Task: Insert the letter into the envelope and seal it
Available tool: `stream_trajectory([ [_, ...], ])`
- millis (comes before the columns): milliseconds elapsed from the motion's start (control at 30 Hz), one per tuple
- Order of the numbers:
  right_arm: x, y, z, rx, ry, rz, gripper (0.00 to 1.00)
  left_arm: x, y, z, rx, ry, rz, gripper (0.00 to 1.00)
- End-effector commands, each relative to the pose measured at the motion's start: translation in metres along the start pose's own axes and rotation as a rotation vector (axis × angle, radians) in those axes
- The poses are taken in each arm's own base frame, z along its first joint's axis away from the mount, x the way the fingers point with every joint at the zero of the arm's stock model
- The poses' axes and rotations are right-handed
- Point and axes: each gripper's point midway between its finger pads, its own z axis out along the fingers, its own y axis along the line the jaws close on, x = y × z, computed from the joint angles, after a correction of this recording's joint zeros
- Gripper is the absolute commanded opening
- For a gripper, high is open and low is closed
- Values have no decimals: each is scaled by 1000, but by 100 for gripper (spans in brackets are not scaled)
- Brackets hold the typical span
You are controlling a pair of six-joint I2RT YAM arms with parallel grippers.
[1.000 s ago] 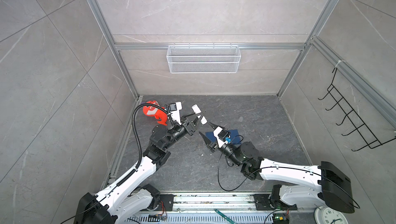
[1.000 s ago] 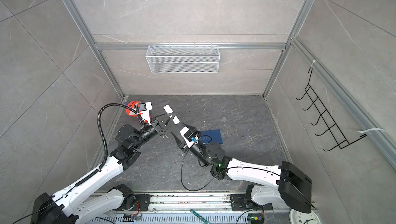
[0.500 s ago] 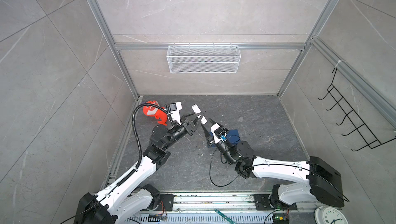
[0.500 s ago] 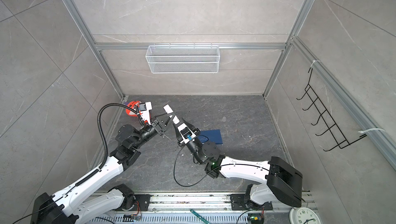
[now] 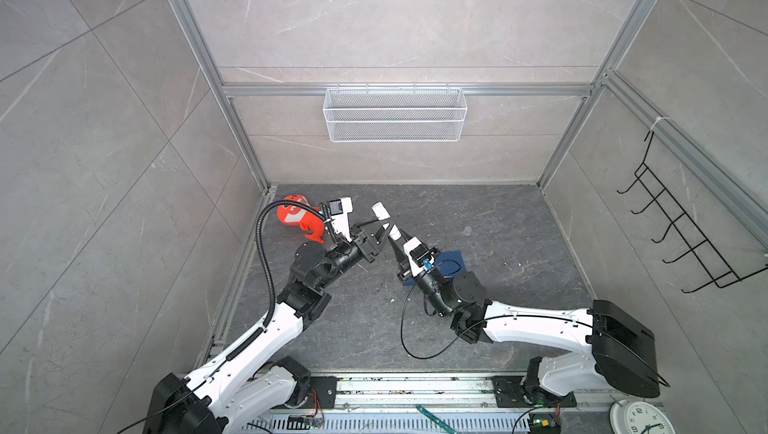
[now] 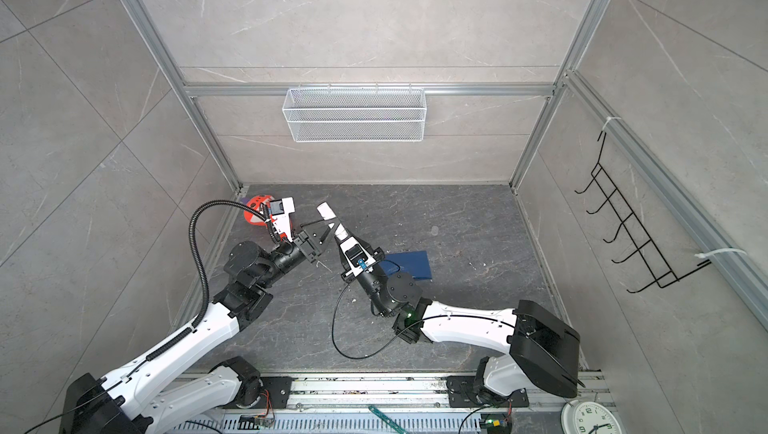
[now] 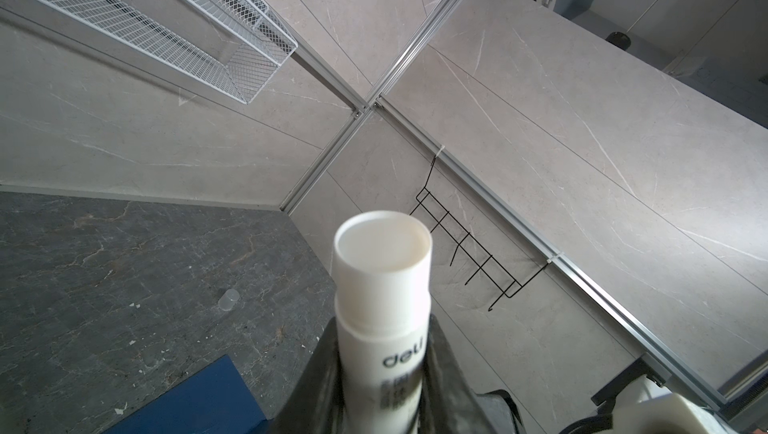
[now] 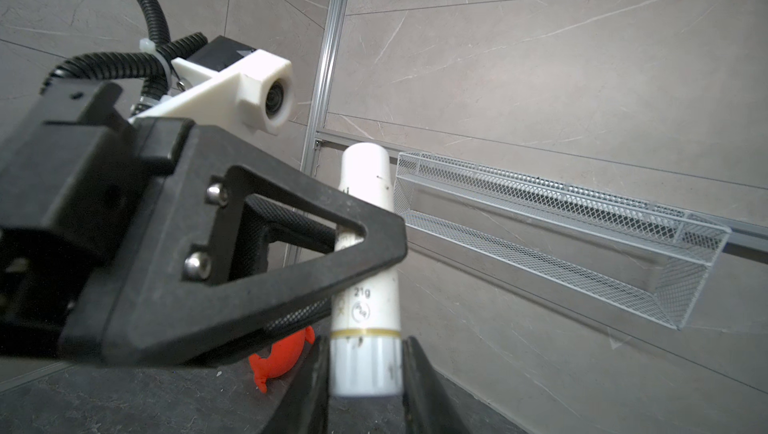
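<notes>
Your right arm has come in over the envelope (image 5: pixel 454 259), and the right fingers (image 8: pixel 420 386) have closed on the bottom end of the glue stick (image 8: pixel 365 286). Your left fingers (image 7: pixel 322 373) stay clenched around the middle, so both arms hold it up. I think the next step is to twist the glue out for sealing. The envelope lies flat on the counter (image 5: pixel 498 220) under that arm; the letter I cannot see, maybe it is already inside
</notes>
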Motion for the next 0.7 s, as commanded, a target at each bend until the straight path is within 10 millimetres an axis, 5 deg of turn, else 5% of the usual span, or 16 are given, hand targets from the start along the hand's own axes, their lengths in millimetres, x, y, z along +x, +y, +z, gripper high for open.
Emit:
stream_trajectory([
  [0,-10,-4,5,30,-17,23,24,-17,-18,0,53,-53,20,0],
  [233,-17,-4,4,-9,-35,106,5,-11,-17,1,62,-28,30,0],
  [667,-31,-59,15,-483,-38,1092,0,-1,-39,-2,180,27,156,0],
])
